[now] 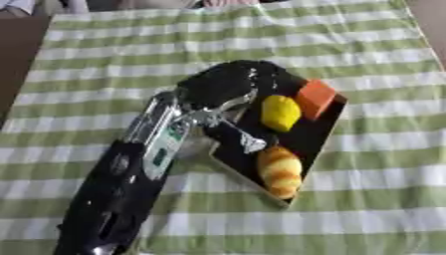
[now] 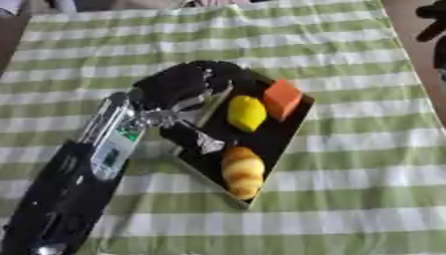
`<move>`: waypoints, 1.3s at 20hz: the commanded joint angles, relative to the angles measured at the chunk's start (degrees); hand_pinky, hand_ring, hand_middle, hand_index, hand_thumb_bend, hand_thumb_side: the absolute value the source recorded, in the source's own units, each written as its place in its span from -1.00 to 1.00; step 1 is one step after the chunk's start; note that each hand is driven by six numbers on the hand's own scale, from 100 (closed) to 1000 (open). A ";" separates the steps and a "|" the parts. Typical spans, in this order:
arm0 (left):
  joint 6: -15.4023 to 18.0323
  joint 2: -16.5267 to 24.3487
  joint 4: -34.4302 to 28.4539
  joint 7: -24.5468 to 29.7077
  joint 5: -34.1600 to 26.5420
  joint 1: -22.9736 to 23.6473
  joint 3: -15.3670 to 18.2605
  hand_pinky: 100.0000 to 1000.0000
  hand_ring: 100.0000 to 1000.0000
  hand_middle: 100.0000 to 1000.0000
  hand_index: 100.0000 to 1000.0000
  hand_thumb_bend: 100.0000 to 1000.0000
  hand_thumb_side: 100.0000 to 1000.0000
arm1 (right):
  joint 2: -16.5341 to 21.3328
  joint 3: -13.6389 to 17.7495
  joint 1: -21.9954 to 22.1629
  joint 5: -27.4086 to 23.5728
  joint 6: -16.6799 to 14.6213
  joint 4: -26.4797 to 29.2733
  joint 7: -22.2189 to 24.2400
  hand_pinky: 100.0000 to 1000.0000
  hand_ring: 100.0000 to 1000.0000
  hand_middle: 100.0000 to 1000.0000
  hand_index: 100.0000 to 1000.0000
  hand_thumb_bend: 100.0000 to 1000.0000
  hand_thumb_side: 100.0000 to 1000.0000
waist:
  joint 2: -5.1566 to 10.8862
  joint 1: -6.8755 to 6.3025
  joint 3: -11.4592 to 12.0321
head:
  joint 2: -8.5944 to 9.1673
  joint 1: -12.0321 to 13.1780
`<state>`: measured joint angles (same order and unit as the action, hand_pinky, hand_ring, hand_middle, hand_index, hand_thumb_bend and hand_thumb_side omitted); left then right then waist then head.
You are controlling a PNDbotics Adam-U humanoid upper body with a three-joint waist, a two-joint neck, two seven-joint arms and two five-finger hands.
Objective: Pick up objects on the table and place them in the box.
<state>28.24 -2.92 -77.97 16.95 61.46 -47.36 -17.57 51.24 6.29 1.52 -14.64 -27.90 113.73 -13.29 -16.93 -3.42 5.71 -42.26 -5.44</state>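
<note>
The robot's black left hand [image 1: 218, 84] hovers over the far-left corner of the shallow black box [image 1: 320, 137]; whether its fingers are curled I cannot tell. In the box lie a yellow lemon-shaped piece [image 1: 280, 113], an orange block [image 1: 315, 97] at the far corner and a striped bread-like roll [image 1: 280, 171] near the front corner. They look light and rigid, likely best taken across their middles. The box sits mid-table on a green-and-white striped cloth [image 1: 383, 199].

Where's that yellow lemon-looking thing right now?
The yellow lemon lies inside the dark box, mid-table, between the orange block and the bread-like roll.
</note>
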 commanded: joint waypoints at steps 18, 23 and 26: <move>-16.64 23.91 -25.54 -22.98 -65.86 7.50 25.03 0.29 0.49 0.34 0.69 -1.00 0.10 | -3.70 3.68 -3.81 -4.76 -5.17 0.86 -1.69 0.86 0.60 0.02 0.52 -1.00 -0.18 | 0.58 1.98 0.33 | 2.08 -0.76; -11.16 30.55 -30.82 -28.59 -75.51 12.32 30.28 0.34 0.54 0.41 0.76 -1.00 0.17 | -5.95 3.75 -5.24 -4.53 -7.34 0.86 -1.10 0.85 0.61 0.04 0.53 -1.00 -0.18 | 0.11 2.74 0.26 | 2.27 0.16; -8.67 31.89 -32.66 -30.80 -76.70 14.27 32.67 0.37 0.56 0.44 0.79 -1.00 0.06 | -7.19 3.76 -5.57 -4.00 -8.14 0.86 -1.12 0.85 0.62 0.05 0.53 -1.00 -0.18 | -0.04 3.23 0.41 | 2.34 1.05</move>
<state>18.49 26.55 -108.95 -12.95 -14.36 -32.64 13.65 43.33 9.17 -3.61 -18.78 -35.53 113.74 -14.41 -17.78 -0.17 6.11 -40.69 -4.81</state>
